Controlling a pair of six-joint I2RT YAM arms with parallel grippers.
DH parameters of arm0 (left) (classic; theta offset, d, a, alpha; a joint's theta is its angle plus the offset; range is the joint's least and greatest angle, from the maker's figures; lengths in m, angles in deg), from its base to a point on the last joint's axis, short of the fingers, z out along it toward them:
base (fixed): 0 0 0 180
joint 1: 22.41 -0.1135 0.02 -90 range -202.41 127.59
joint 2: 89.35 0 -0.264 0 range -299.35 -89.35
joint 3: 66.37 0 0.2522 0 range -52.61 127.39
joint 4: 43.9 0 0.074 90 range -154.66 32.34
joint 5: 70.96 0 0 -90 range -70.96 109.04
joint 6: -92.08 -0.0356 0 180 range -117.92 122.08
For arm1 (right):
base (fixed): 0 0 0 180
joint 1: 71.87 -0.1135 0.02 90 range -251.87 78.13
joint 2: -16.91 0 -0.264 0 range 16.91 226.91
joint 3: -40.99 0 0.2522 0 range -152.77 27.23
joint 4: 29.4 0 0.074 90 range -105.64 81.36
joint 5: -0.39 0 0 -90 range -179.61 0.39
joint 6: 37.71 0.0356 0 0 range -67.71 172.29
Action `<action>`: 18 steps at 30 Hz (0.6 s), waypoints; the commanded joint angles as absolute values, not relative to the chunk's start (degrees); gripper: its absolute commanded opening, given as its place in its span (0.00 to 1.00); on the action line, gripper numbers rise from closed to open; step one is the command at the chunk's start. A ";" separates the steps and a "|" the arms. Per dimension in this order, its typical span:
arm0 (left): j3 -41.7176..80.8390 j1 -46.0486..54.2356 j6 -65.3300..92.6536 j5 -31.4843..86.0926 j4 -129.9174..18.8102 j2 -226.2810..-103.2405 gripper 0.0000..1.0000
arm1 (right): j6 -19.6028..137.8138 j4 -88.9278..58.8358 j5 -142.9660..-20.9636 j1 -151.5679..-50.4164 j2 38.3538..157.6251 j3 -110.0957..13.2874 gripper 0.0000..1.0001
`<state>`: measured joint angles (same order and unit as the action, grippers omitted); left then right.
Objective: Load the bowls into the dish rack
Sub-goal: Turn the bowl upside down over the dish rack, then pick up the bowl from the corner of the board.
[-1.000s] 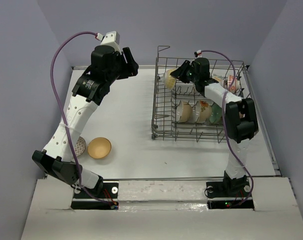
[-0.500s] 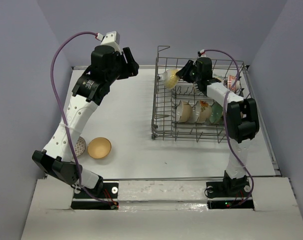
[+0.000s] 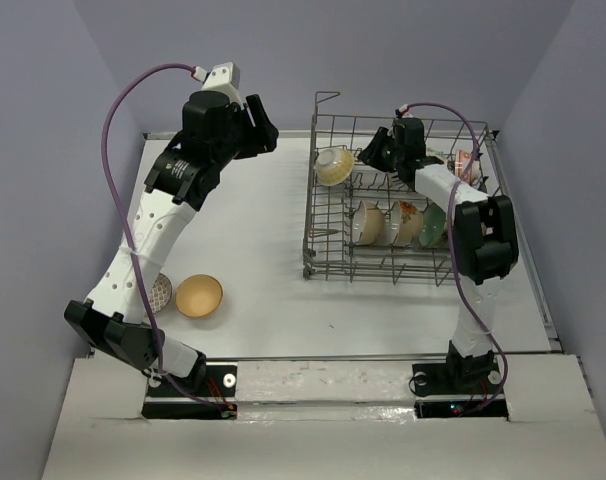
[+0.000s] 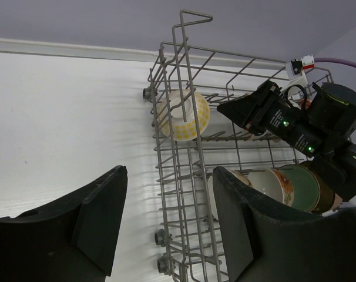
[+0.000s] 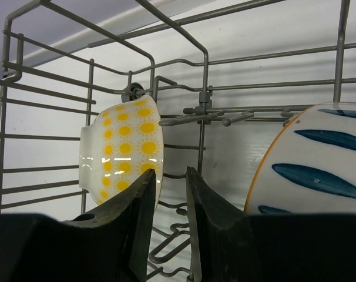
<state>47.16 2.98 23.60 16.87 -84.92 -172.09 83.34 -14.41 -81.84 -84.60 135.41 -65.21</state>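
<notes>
Reaching into the far left corner of the dish rack, the right gripper has its jaws only a narrow slit apart. Nothing sits between them, and bare rack wire shows through the gap. Just beyond its left finger a white bowl with yellow suns stands on edge against the rack's end wall; whether the finger touches it cannot be told. Close on the gripper's right, a blue-leaf bowl also stands on edge. Back toward that arm's base, a row of bowls leans among the tines. The left gripper hangs high above the table, jaws spread wide and empty, with the rack ahead and to its right. Well behind it, near its arm's base, a tan bowl sits upright on the table.
</notes>
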 commanded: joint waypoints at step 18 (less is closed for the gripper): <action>25.27 -5.43 31.26 9.11 -77.35 -157.92 0.70 | 69.17 5.45 -77.74 -92.94 120.45 -81.40 0.45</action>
